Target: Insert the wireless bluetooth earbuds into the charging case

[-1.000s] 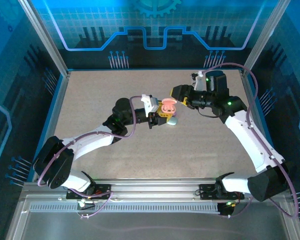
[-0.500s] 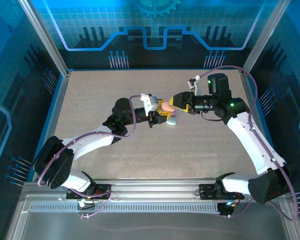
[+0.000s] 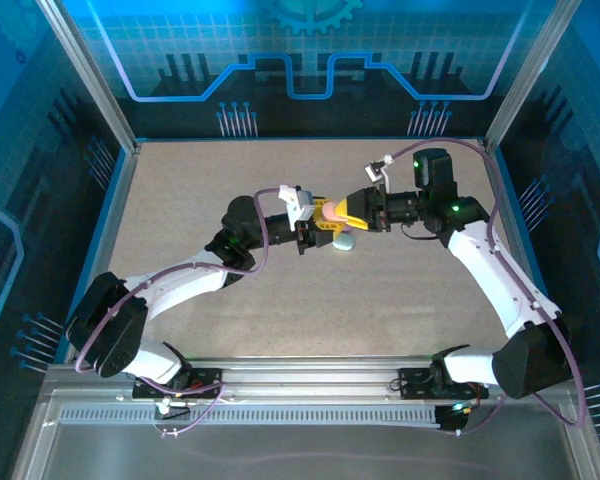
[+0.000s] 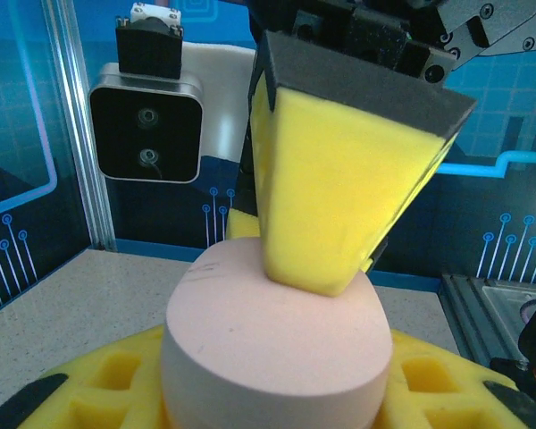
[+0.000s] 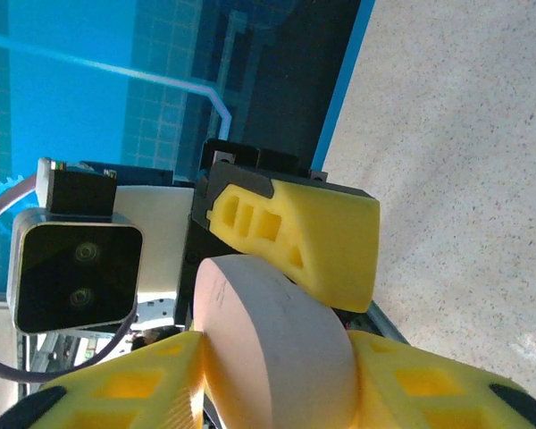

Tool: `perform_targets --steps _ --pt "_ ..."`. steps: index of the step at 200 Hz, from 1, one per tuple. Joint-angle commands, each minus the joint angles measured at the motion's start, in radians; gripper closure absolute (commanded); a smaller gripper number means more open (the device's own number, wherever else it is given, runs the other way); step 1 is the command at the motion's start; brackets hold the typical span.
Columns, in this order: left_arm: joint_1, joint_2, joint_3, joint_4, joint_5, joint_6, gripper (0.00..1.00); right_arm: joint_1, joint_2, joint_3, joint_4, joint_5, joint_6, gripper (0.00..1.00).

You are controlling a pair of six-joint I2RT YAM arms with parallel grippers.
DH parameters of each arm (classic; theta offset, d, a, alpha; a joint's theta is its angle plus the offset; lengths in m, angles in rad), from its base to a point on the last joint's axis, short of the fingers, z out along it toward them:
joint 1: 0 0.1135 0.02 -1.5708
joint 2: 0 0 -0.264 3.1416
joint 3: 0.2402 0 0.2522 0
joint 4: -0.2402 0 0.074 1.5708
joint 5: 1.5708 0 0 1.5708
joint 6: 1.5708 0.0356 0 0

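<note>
Blue printed back panel (image 3: 310,50) and aluminium posts wall in a speckled beige desk (image 3: 180,200), bare apart from the arms and two small items. The left arm reaches in from the near-left corner. The left pincer (image 3: 315,222) is closed narrow on the pink, pebble-shaped charging case (image 4: 277,349) and holds it in the air above the middle of the desk. The case looks closed, with no open cavity visible. I can't tell whether the earbuds are inside; they are too small to pick out. The right pincer (image 3: 355,212) meets the case from the right. One of its yellow fingers (image 4: 339,179) presses on the top of the case, and the right wrist view has its pads against both sides of the case, so I read it as clamped on it too. Step, as I judge it: lid being pressed shut or about to be reopened, a two-arm hold either way. The next move calls for a steady left hold and a gentle right squeeze, since foam pads on a rounded shell could slip. A pale rounded object (image 3: 345,241) lies on the desk just below the pincers; can't tell what it is. The desk surface is flat and matte.
</note>
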Motion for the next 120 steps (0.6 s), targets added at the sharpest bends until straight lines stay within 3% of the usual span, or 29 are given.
perform_targets --steps 1,26,55,74,120 --pt "-0.004 -0.008 0.044 0.012 0.046 -0.015 0.67 -0.007 0.004 -0.013 0.049 -0.024 0.015 0.70" --pt "-0.003 -0.015 0.038 -0.016 0.026 0.004 0.61 -0.015 -0.005 -0.023 0.050 -0.002 0.013 0.81" --pt "-0.001 -0.022 0.029 -0.060 -0.014 0.041 0.49 -0.027 -0.030 -0.042 0.085 0.036 0.033 0.87" --pt "-0.002 -0.029 0.021 -0.078 -0.024 0.056 0.37 -0.036 -0.048 -0.066 0.128 0.063 0.052 0.89" --pt "0.009 -0.093 -0.038 -0.096 -0.096 0.098 0.22 -0.071 -0.067 -0.148 0.101 0.232 0.017 0.89"
